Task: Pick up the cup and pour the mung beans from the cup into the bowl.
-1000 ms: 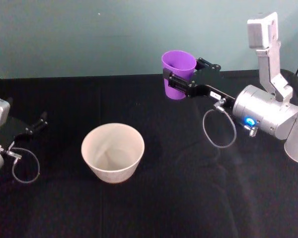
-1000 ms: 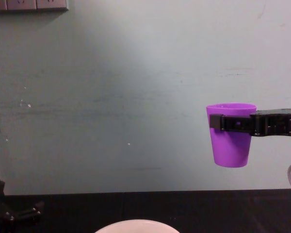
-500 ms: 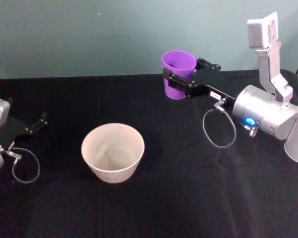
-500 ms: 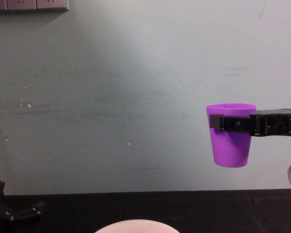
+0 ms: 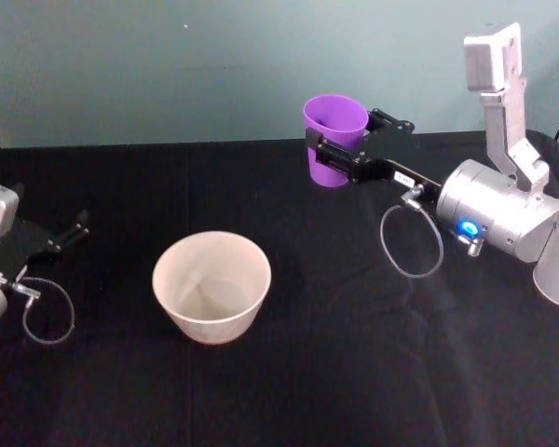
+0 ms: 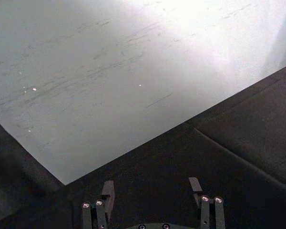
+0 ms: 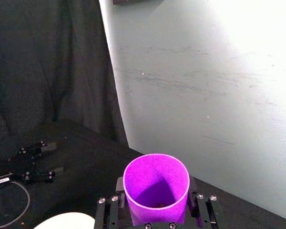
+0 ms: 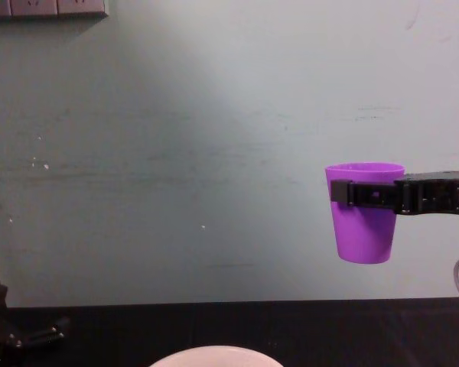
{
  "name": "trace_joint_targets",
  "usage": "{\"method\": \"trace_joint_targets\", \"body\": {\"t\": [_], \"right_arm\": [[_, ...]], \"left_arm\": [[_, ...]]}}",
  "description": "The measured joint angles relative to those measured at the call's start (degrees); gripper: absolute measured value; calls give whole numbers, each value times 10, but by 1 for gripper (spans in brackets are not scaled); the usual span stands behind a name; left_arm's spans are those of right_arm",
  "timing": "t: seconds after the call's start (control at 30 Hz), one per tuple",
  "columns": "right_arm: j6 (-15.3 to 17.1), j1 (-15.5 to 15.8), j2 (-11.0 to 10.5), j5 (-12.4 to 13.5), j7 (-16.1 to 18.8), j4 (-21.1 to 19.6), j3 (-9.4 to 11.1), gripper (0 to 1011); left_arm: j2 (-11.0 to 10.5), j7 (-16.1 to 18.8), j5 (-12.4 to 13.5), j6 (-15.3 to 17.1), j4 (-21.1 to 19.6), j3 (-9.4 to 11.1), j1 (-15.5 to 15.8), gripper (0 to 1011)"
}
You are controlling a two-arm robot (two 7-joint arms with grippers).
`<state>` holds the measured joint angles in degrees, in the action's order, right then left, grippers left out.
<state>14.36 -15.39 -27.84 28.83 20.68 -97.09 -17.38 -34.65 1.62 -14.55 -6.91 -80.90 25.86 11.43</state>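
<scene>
High over table (image 5: 354, 372), behind-right of bowl (image 5: 210, 315): cup (image 5: 328, 170) upright, clamped in right end effector (image 5: 343, 147). Carry step; pour not begun. Next: shift over bowl, tip. Left end effector (image 5: 74, 228) parked, wide.

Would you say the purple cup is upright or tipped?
Upright: the cup, clamped by the right gripper, shows a level rim.

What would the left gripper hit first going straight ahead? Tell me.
Probably the pale wall; the open left gripper points across the black table, and the way looks free, though depth is unclear.
</scene>
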Motion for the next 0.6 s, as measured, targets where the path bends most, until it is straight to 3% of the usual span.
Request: {"method": "trace_joint_targets", "body": {"t": [0.6], "right_arm": [[0, -1, 0, 0, 0, 1, -1, 735]], "left_arm": [[0, 0, 0, 0, 0, 0, 0, 1011]]}}
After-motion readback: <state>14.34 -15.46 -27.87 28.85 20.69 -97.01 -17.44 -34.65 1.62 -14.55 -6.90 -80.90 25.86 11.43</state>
